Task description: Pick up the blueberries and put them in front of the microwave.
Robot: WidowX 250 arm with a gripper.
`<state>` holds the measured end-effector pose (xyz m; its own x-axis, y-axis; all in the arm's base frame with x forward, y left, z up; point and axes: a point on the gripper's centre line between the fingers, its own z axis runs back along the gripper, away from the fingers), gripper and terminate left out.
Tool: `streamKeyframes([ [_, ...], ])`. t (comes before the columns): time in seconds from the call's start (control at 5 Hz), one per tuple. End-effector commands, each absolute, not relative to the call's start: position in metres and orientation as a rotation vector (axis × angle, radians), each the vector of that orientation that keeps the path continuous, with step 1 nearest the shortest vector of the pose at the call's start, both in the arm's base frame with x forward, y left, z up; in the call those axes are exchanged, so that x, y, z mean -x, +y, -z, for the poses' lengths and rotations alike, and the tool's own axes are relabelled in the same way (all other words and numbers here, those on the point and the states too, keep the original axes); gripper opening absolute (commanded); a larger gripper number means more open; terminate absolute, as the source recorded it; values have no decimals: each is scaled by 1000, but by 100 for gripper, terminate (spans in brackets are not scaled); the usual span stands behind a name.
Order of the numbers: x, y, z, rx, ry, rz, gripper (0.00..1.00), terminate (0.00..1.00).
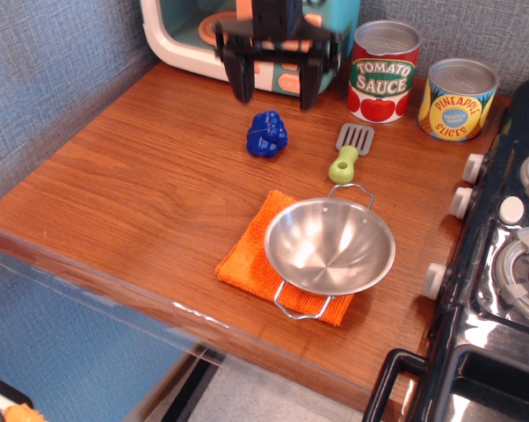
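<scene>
While the gripper [276, 86] hangs wide open and empty above them, the blueberries [267, 134] lie on the wooden counter [141, 185], near the microwave [194, 35] front. Spatula [350, 153] to their right; steel bowl [329, 245] on orange cloth [247, 255] nearer the camera.

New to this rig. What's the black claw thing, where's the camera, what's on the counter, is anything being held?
One camera looks down on a wooden counter from the front. The black claw is the robot arm's gripper, fingers spread, holding nothing. Below it the blueberries lie on the wood in front of the toy microwave. Also there: a small spatula, a steel bowl on an orange cloth, two toy cans, and a toy stove at right.
</scene>
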<state>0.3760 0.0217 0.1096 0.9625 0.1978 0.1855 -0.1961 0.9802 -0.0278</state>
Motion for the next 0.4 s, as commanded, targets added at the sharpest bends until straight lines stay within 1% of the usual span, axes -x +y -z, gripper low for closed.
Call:
streamKeyframes([
  [0.0,-368,25,-123,26,-184,-104,100,0],
  [0.2,-370,24,-118,32,-158,-72,100,0],
])
